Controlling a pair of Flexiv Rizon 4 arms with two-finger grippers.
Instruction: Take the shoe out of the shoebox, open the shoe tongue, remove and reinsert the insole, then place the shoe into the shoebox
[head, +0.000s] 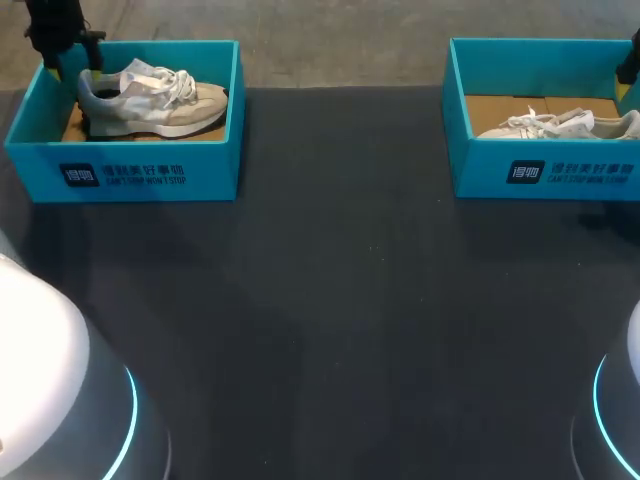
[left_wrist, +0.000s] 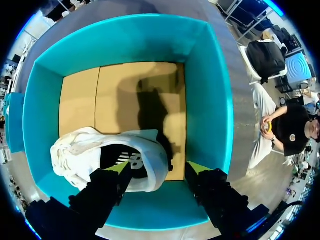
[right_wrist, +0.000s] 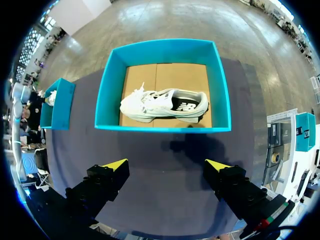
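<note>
A grey-white shoe (head: 150, 100) lies on its sole in the left teal shoebox (head: 130, 170) at the table's far left. My left gripper (head: 62, 45) hangs over its heel end. In the left wrist view the left gripper (left_wrist: 159, 169) is open, with one yellow tip over the shoe's (left_wrist: 90, 150) dark heel opening and the other clear of it by the box wall (left_wrist: 210, 100). A second pale shoe (right_wrist: 160, 105) lies in the right shoebox (right_wrist: 165, 47). My right gripper (right_wrist: 166, 165) is open and holds nothing, above the dark table short of that box.
The right shoebox (head: 540, 175) stands at the far right of the table with its shoe (head: 565, 125) inside. The dark tabletop (head: 340, 300) stretches between and in front of the two boxes. My right arm (head: 630, 60) shows at the right edge.
</note>
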